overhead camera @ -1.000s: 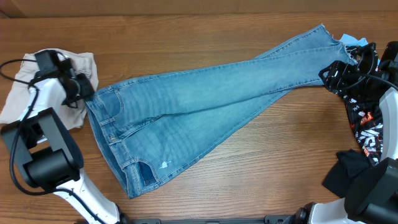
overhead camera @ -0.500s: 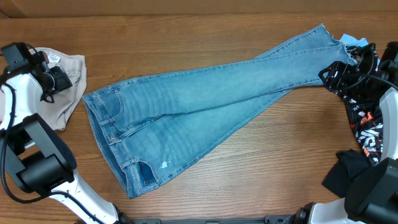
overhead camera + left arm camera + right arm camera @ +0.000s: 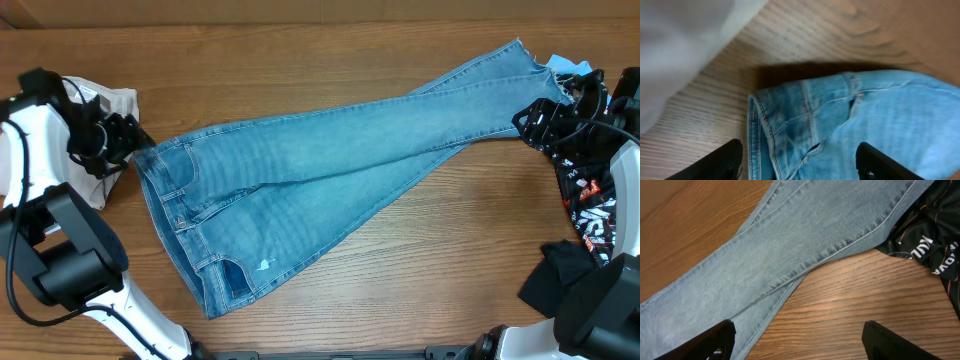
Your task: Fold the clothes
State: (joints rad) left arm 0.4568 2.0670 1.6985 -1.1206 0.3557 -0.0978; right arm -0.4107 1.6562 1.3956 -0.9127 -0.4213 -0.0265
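The light-blue jeans (image 3: 330, 180) lie spread across the table, waistband at the left, legs reaching to the upper right, a small white mark on the upper thigh by the pocket. My left gripper (image 3: 130, 138) is open at the waistband corner (image 3: 790, 130), with the denim below its fingers (image 3: 800, 162). My right gripper (image 3: 530, 120) is open over the leg ends, above the edge of the lower leg (image 3: 790, 255) and bare wood (image 3: 800, 340). Neither holds anything.
Beige trousers (image 3: 100, 105) lie bunched at the far left under my left arm; they show blurred in the left wrist view (image 3: 680, 45). A black printed jersey (image 3: 590, 210) lies at the right edge, also in the right wrist view (image 3: 930, 230).
My left gripper swung out left over the beige trousers, then came back to the waistband corner. The beige trousers shifted. The right arm and jeans have not moved.
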